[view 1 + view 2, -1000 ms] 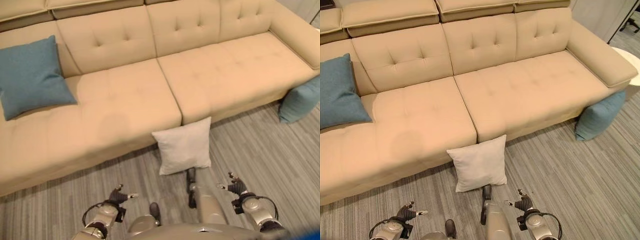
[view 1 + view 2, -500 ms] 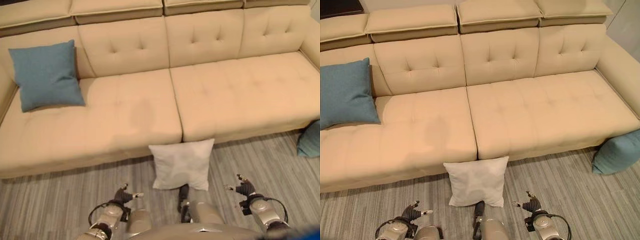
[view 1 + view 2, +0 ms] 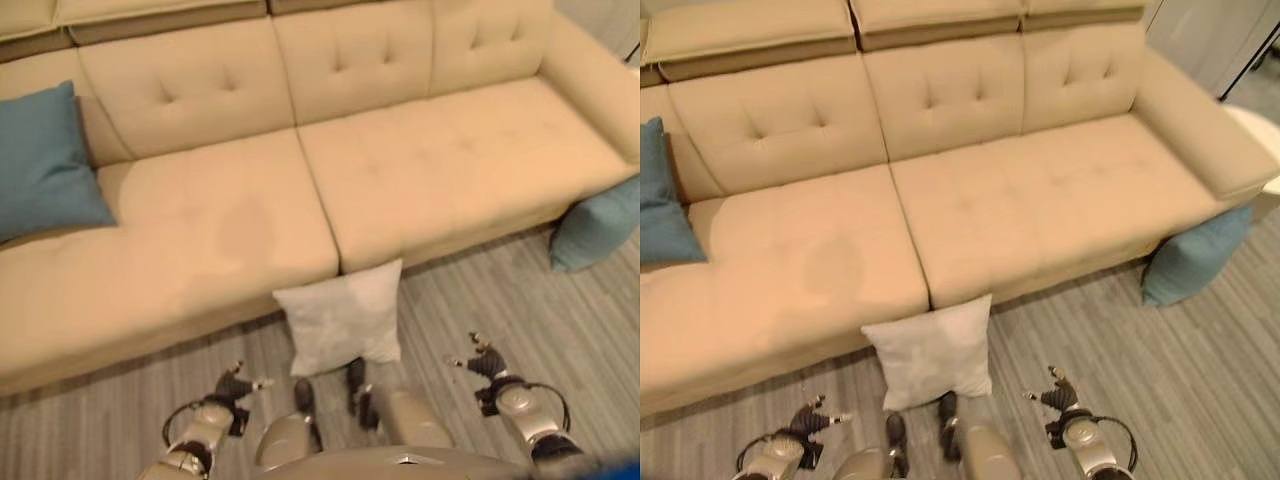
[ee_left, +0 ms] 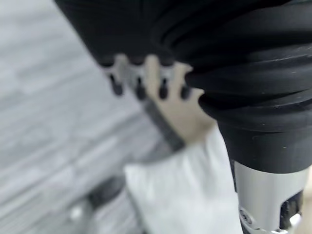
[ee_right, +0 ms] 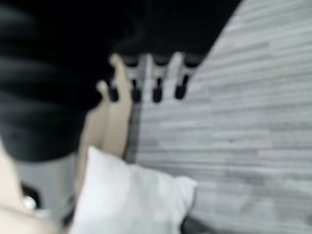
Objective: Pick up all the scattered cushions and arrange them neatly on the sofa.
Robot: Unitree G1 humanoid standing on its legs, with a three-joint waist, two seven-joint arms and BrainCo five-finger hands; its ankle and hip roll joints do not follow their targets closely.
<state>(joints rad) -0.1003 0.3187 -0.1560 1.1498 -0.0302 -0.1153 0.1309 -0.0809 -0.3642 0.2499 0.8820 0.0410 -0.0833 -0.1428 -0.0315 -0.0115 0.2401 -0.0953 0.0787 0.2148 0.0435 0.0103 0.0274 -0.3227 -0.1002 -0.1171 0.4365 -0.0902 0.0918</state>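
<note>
A white cushion (image 3: 342, 317) leans on the floor against the front of the beige sofa (image 3: 420, 170), between my two hands. My left hand (image 3: 232, 388) hangs low at its left, fingers relaxed and holding nothing. On the other side, my right hand (image 3: 482, 363) is equally open and apart from the cushion. A blue cushion (image 3: 40, 165) rests on the sofa's left end against the backrest. Another blue cushion (image 3: 594, 222) stands on the floor by the sofa's right end. The white cushion (image 4: 187, 195) also shows past the fingers (image 4: 139, 87) in the left wrist view and, as the white cushion (image 5: 131, 200), in the right wrist view.
Grey striped carpet (image 3: 520, 300) covers the floor in front of the sofa. The sofa's right armrest (image 3: 1205, 125) stands above the floor cushion. A white rounded object (image 3: 1262, 135) shows at the far right edge behind the armrest.
The whole picture has shifted, so the camera moved; the sofa and cushions kept their places. Both hands stay low, open and empty.
</note>
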